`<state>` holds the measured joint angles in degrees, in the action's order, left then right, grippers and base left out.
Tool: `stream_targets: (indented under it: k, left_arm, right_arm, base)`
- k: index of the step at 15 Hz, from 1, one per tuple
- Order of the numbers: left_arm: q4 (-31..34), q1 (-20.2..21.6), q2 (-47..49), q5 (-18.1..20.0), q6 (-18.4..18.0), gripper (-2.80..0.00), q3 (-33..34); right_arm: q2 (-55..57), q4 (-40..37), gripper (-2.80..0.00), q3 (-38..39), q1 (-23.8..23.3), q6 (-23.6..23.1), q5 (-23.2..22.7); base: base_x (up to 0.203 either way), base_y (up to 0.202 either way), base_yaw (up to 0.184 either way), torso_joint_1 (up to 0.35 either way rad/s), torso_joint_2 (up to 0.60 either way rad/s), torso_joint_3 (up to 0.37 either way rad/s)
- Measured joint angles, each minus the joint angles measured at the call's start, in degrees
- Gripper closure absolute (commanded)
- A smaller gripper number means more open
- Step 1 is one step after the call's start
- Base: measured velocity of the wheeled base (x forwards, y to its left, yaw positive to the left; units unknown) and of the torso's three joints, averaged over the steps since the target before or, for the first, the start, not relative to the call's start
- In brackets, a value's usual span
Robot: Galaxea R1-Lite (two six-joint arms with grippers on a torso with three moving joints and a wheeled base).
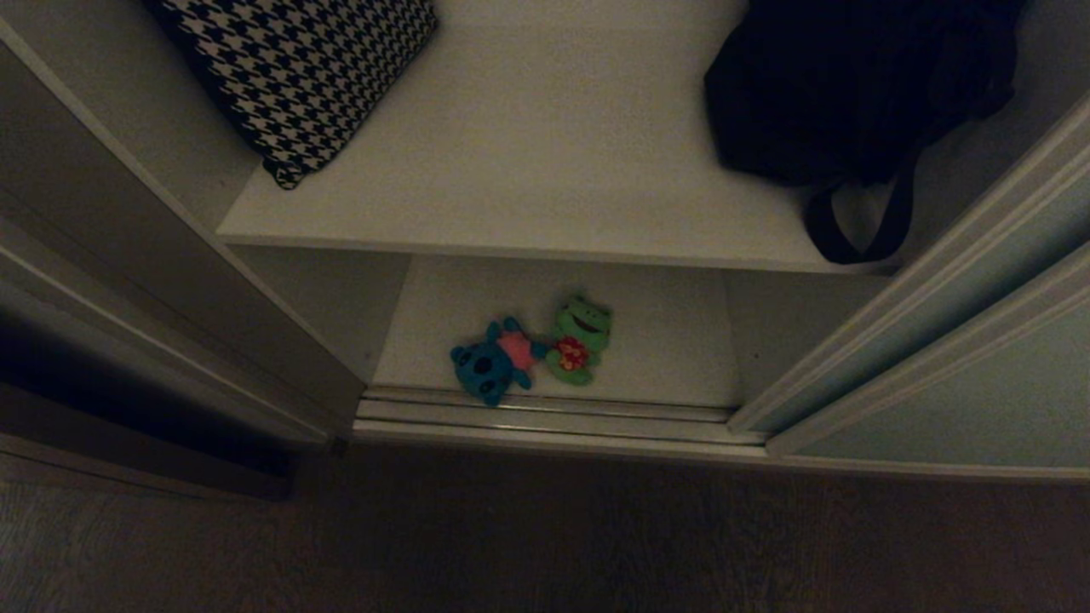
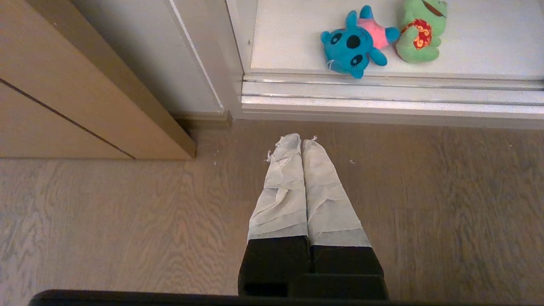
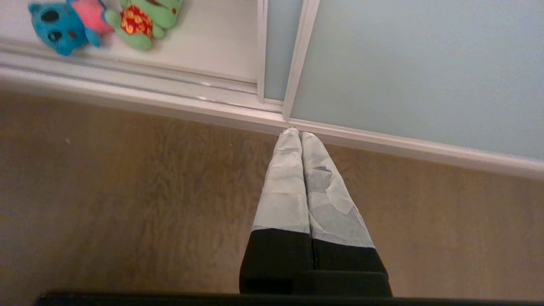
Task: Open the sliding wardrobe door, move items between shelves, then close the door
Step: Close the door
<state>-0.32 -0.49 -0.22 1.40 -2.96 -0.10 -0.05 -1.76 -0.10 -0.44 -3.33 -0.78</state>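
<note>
Taped white, your left end effector (image 2: 301, 142) and right end effector (image 3: 299, 135) hang pressed together above the floor (image 2: 127, 221), with the toys (image 2: 355, 44) ahead on the bottom shelf (image 2: 488, 42).

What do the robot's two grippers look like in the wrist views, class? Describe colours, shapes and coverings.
The left gripper and the right gripper look alike: two long tapering fingers, black at the base, wrapped towards the tips in wrinkled, fraying pale grey tape. No cables or markings show.

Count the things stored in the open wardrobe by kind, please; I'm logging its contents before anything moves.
Soft toys: 2, a teal-blue one and a green one, both on the lower shelf
Houndstooth cushions: 1, on the upper shelf
Black bags: 1, on the upper shelf
Total: 4
</note>
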Motion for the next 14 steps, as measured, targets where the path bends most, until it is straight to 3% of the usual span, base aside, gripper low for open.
stream_targets:
  k: [5,7,10,14]
  left_arm:
    - [0.0,0.0,0.0,-0.1,0.0,0.0,0.0]
    - [0.0,0.0,0.0,-0.1,0.0,0.0,0.0]
    - [0.0,0.0,0.0,-0.1,0.1,0.0,0.0]
    - [0.0,0.0,0.0,-0.1,0.2,0.0,0.0]
  right_arm:
    - [0.1,-1.6,0.0,-0.7,0.0,0.6,0.7]
    - [0.6,-4.5,0.0,-4.7,0.0,0.9,1.4]
    - [4.2,-13.8,0.0,-25.0,0.1,4.7,1.6]
    - [13.7,-34.8,0.0,-55.0,3.2,9.1,1.3]
  base:
    - [0.0,0.0,0.0,0.0,0.0,0.0]
    - [0.0,0.0,0.0,0.0,0.0,0.0]
    - [0.0,0.0,0.0,0.0,0.0,0.0]
    - [0.0,0.0,0.0,0.0,0.0,0.0]
